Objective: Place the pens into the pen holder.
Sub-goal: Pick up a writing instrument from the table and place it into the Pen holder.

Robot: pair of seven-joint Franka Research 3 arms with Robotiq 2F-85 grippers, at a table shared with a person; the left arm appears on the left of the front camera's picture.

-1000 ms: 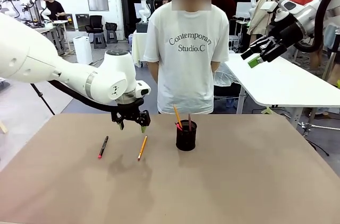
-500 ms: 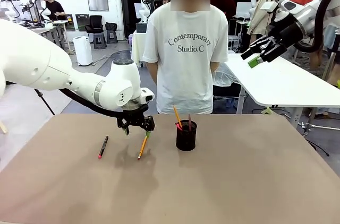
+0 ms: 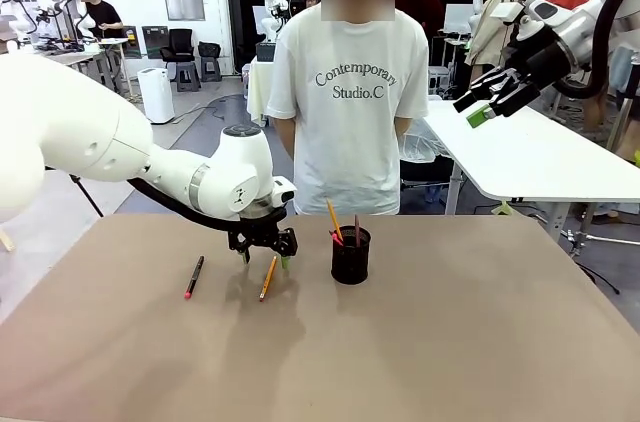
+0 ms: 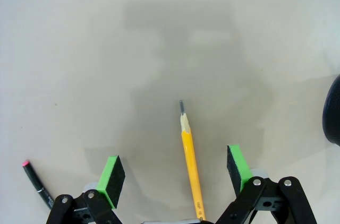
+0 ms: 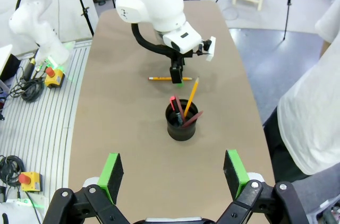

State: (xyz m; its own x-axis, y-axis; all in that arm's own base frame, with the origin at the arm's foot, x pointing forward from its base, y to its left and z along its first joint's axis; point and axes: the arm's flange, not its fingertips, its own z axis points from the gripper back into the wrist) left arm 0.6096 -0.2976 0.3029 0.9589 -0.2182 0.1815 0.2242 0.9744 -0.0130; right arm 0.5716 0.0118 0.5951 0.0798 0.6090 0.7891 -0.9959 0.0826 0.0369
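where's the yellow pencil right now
In the front view the yellow pencil lies flat between the left gripper's open fingers, left of the pen holder.

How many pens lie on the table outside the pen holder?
2: the yellow pencil lies between the open fingers of the left gripper; the black pink-ended pen lies to the robot's left of it.

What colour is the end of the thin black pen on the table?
Pinkish red, on the thin black pen, clearest in left wrist view.
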